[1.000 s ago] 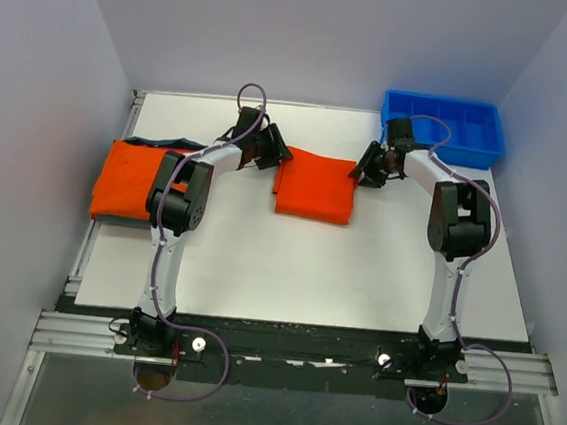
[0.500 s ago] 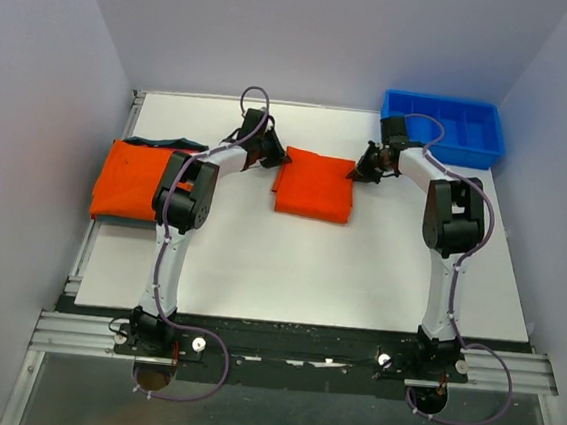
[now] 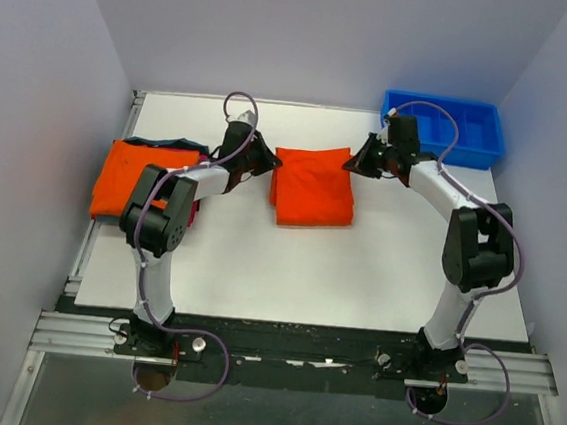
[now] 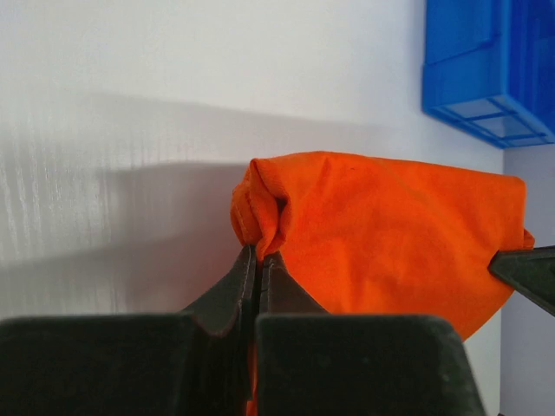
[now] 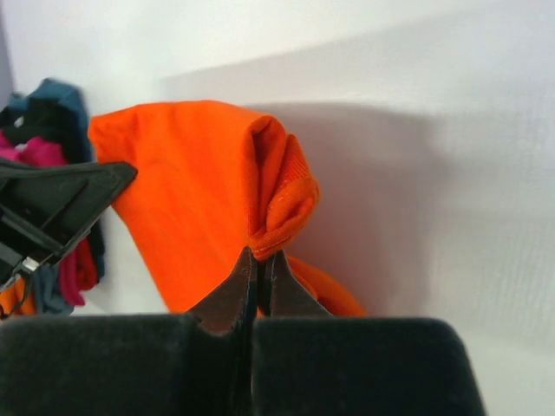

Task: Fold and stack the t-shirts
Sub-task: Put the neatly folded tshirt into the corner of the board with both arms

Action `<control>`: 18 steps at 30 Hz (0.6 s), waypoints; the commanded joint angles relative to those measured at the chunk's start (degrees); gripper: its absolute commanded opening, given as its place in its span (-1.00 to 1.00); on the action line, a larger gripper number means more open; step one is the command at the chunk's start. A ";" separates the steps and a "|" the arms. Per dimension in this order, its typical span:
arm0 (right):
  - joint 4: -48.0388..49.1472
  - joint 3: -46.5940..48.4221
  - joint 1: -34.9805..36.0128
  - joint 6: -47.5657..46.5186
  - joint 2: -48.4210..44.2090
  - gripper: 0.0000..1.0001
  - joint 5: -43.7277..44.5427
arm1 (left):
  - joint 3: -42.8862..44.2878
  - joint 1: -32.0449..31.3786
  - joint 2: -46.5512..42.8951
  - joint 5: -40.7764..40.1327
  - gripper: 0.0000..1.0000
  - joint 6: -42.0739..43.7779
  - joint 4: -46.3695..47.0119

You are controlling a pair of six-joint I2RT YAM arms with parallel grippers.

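We had the folded bright orange cloth t-shirt (image 3: 313, 185) at centre frame in the overhead view, our left gripper (image 3: 260, 158) and right gripper (image 3: 357, 163) each clamped on an upper corner, so folding looked done and moving it onto the orange-topped pile of shirts (image 3: 131, 183) at the left edge remained. Only the wrist views showed the jaws pinching bunched cloth.

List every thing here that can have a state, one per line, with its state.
orange t-shirt: folded, pinched at both far corners.
left tool: shut on the orange t-shirt.
right tool: shut on the orange t-shirt.
shirt pile: stacked at left, orange on top.
blue bin: upright, apart from both tools.
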 commanded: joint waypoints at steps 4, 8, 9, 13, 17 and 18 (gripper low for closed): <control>9.94 -8.33 4.14 -2.88 -12.77 -0.99 -5.61 | -10.95 0.53 -20.15 -3.71 -1.00 5.77 6.62; 10.82 -9.57 6.78 -4.37 -18.04 -0.99 -6.68 | -12.47 0.62 -30.53 -11.69 -1.00 8.67 -4.23; 10.82 -9.39 7.92 -4.81 -19.27 -0.99 -6.33 | -11.85 0.79 -32.90 -13.11 -1.00 9.46 -8.19; 9.69 -6.50 12.75 -5.96 -21.66 -0.99 -5.45 | -10.97 3.34 -41.69 -19.00 -1.00 10.61 -22.18; 9.77 -3.51 19.25 -5.08 -22.36 -0.99 -4.75 | -9.66 6.67 -51.70 -26.90 -1.00 12.27 -34.75; 9.94 -2.81 21.09 -5.08 -22.36 -0.99 -4.05 | -8.78 7.64 -53.47 -29.97 -1.00 12.72 -38.43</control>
